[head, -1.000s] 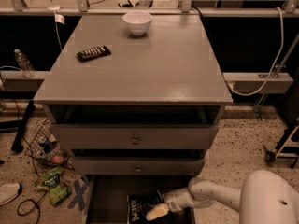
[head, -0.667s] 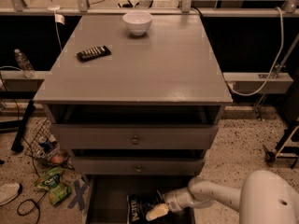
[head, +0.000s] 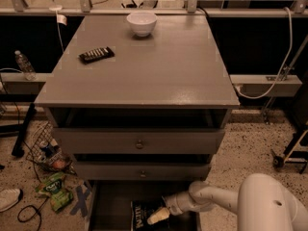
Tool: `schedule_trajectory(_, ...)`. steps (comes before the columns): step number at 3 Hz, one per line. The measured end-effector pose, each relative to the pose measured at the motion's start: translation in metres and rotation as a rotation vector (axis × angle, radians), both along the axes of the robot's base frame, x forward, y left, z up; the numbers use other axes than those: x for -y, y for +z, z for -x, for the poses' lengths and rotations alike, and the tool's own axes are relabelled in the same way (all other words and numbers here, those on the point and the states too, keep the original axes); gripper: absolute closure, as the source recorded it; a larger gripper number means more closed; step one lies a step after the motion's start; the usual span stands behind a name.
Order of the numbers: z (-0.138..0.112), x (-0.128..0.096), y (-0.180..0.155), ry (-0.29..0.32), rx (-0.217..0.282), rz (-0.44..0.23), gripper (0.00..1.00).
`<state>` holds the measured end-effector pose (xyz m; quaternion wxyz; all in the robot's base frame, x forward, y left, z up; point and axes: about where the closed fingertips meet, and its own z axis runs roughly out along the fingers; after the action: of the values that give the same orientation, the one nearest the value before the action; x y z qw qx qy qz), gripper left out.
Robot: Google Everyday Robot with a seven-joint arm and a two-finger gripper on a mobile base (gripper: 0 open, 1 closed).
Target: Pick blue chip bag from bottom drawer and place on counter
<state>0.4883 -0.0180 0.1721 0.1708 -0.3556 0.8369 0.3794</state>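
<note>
One camera view: the gripper (head: 158, 217) reaches into the open bottom drawer (head: 113, 203), meeting the blue chip bag (head: 142, 214) that lies inside this drawer; whether it grips cannot be told. Above the drawer, the counter (head: 144, 76) carries a white bowl (head: 141, 22).

White lettering runs sideways on the crinkly dark blue chip bag (head: 142, 217), which lies in the dark, shallow grey bottom drawer (head: 110, 207). The letters cannot be made out. The robot's jaws are at the bag's right edge, inside the drawer. Pale print on the green snack bags (head: 54, 191) on the floor is likewise unreadable.
</note>
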Motion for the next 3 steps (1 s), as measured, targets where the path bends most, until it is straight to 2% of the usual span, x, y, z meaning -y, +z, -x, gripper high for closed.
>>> schedule_trajectory(2, -0.004, 0.0033, -0.0141, -0.012, 0.017, 0.016, 0.49)
schedule_trajectory(3, -0.0015, 0.0075, -0.0092, -0.005, 0.035, -0.005, 0.72)
